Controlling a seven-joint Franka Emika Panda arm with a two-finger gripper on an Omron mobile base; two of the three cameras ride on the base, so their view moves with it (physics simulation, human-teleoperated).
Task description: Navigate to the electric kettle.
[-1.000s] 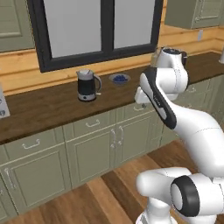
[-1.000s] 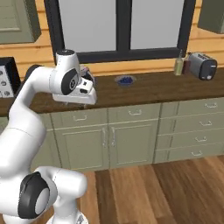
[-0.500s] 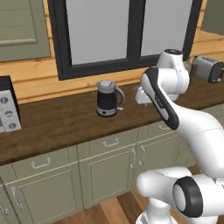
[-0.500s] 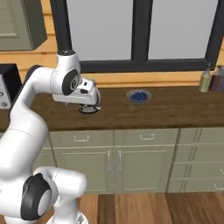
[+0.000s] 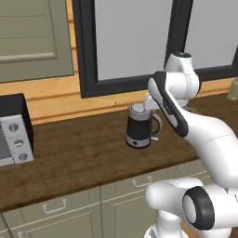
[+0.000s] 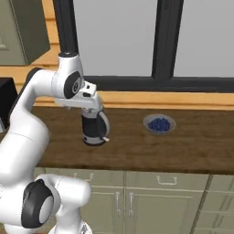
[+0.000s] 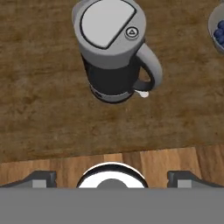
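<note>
Kettle [image 7: 113, 52] standing upright on the wood counter [image 7: 39, 109], lid facing the camera, loop handle pointing right. Bowl [image 7: 217, 26] of blue berries peeking in at the upper right edge (mostly cropped). Fingertips [image 7: 41, 178] sitting wide apart.

Dark wood counter [image 6: 183, 146] (green cabinets [image 6: 160, 201] below); black-framed window [image 5: 135, 42] above.

We see electric kettle [image 5: 139, 128] [image 6: 94, 129] [image 7: 113, 52]: black body, silver lid shut, loop handle; upright on counter, just below and ahead of pincer [image 7: 111, 175].
</note>
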